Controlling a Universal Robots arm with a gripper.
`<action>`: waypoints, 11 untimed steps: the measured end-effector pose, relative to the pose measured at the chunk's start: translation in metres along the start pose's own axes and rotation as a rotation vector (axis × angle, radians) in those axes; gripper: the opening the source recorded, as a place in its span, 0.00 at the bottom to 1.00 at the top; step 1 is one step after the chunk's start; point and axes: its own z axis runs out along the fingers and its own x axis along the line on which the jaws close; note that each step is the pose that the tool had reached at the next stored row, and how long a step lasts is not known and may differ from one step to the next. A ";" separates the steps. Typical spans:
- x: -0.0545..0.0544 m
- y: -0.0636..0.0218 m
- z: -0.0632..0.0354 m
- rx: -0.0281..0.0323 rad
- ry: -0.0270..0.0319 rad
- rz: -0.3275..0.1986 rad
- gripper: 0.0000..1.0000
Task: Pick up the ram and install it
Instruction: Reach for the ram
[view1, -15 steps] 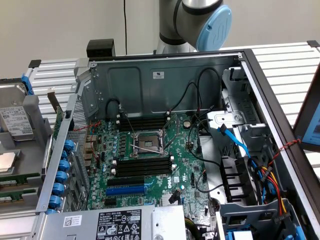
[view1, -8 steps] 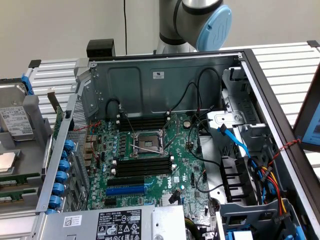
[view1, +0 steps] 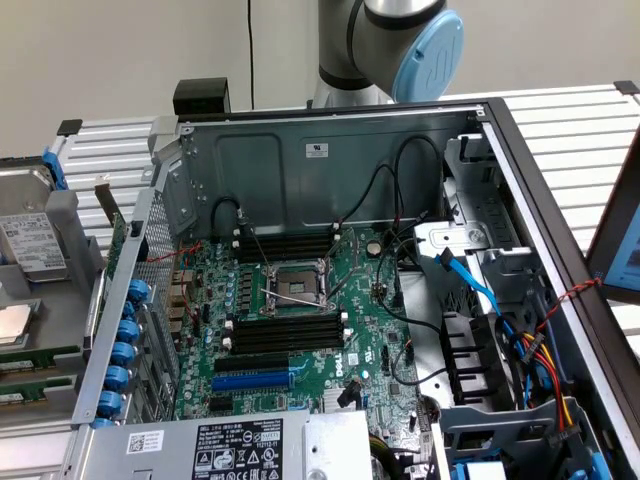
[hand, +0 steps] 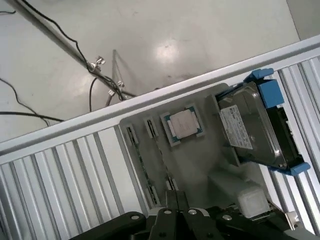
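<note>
your gripper (hand: 177, 192) hangs over the grey tray (hand: 210, 175), just at one end of the ram (hand: 161, 156). you cannot tell how it stands, wide or narrow, nor whether it touches the stick.

the ram stands on edge in the tray, with a second stick (hand: 141, 167) just beside it on one side and the processor chip (hand: 182, 125) just beside it on the other. the hard drive (hand: 250, 130) in its blue brackets lies past the chip.

in the exterior view the tray (view1: 75, 300) sits at the exterior view's left of the open case (view1: 330, 150). there the ram (view1: 35, 353) and the second stick (view1: 30, 378) lie at the tray's near end, and the hard drive (view1: 30, 250) lies farther back.

mind the edges: the case's left wall with its row of blue clips (view1: 125, 350) rises between the tray and the motherboard (view1: 365, 300). the black slots (view1: 285, 332) run left to right just near of the socket (view1: 295, 285), with a blue slot (view1: 275, 380) nearer still. black cables (view1: 405, 320) cross the board's right side, close to the slot ends. the arm (view1: 390, 45) stands beyond the case's far wall.
</note>
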 end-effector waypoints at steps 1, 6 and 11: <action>0.000 0.0000 0.0000 -0.0003 0.0011 -0.019 0.11; 0.000 0.0000 0.0000 -0.0015 0.0062 -0.109 0.11; 0.000 0.0001 0.0000 -0.0032 0.0128 -0.225 0.11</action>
